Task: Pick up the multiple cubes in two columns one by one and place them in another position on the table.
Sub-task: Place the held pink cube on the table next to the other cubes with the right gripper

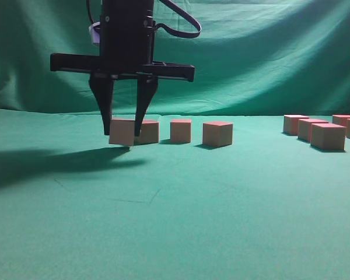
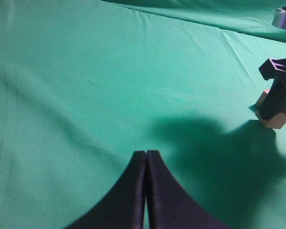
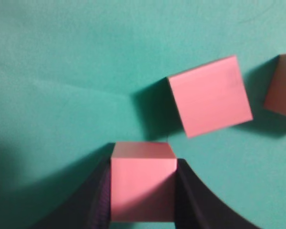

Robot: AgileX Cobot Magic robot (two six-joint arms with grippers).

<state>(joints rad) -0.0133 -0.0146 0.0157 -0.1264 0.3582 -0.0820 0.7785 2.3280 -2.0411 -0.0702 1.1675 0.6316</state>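
A cube [image 1: 122, 132] sat clamped between the two dark fingers of the right gripper [image 1: 123, 128] at the left end of a short row on the table [image 1: 175, 221]; its underside looked slightly clear of the green cloth, though the exterior view did not settle whether it touched. In the right wrist view the same cube [image 3: 143, 183] filled the gap between the fingers, its pink top facing the camera. Just behind and to the right of it stood a second cube [image 1: 148, 132], then a third [image 1: 181, 130] and a fourth [image 1: 217, 133], each set a little apart from the next. Well away on the right side of the table a separate cluster of five more cubes [image 1: 328, 136] stood close together. The arm cast a broad dark shadow [image 1: 52, 160] over the cloth to its left. The left gripper [image 2: 146, 157] hung above bare cloth well apart from the blocks, its jaws pressed together with nothing between them. A wrinkled green backdrop cloth [image 1: 268, 58] hung behind the table.
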